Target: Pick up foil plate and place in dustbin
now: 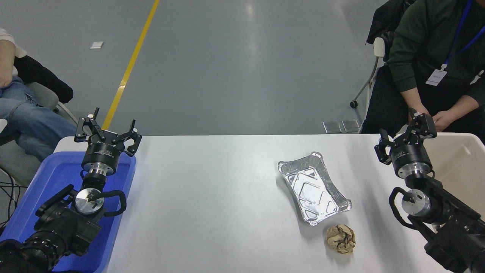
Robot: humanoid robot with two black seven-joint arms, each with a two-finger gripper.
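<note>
The foil plate (313, 187) lies untouched right of the table's centre, the dustbin (460, 159) at its three o'clock, both open-jawed grippers, left (108, 132) and right (403, 132), apparently waiting to begin.

Dustbin (460, 167) cut off at right edge

No legible text, labels or numbers anywhere.

On the bench (227, 189): one foil plate (313, 187), one paper ball (341, 238), one blue tray (45, 189), one dustbin (460, 159), two tools, left (108, 133) and right (404, 133).
</note>
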